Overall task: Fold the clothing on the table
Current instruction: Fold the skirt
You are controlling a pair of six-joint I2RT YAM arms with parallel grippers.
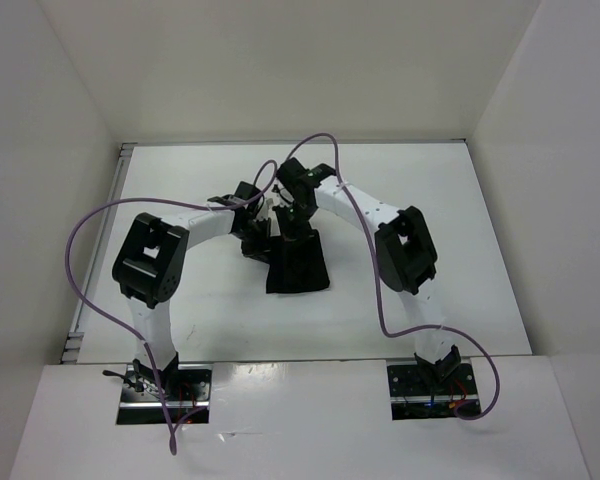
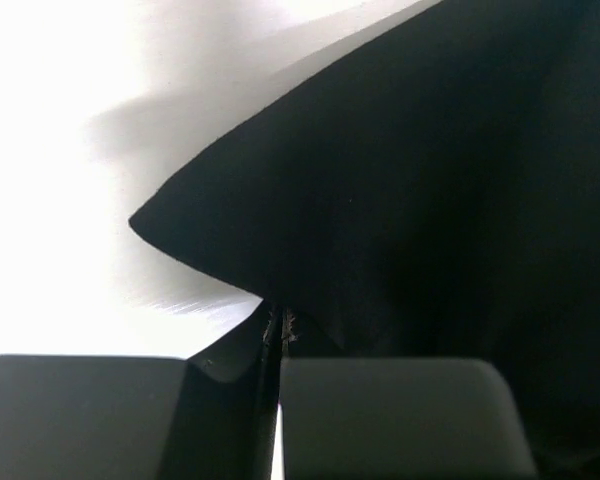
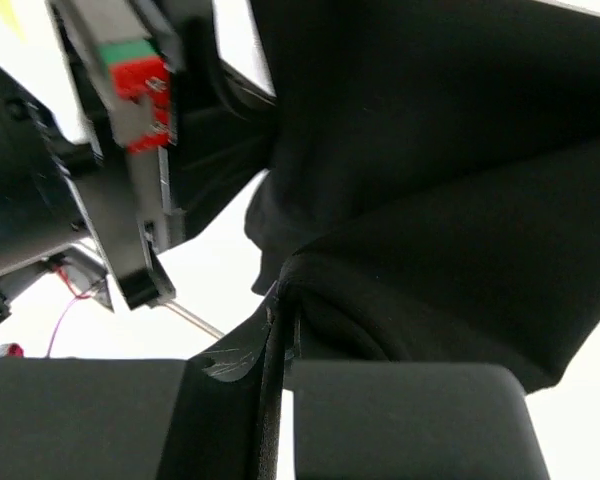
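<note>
Above the table (image 1: 430, 190), in the top view, the left gripper (image 1: 252, 207) and the right gripper (image 1: 286, 207) are working almost side by side at the far end of the clothing (image 1: 300, 268). The garment is trailing back from the jaws toward the arm bases, its near end lying on the white top. With the wrists crowding this closely, any sideways move is risking a knock between them.

Between the left jaws, in the left wrist view, a thin fold of black fabric is being pinched at the very tips. The jaws are closed on it, and a corner of the garment is jutting out ahead and to their left. So shallow a bite is likely to slip if the cloth is tugged.

Just ahead of the right jaws, in the right wrist view, a bunched edge is being clamped equally near the tips, with the left gripper's body looming to the left. Uneven pulling is threatening a crooked, rumpled fold.
</note>
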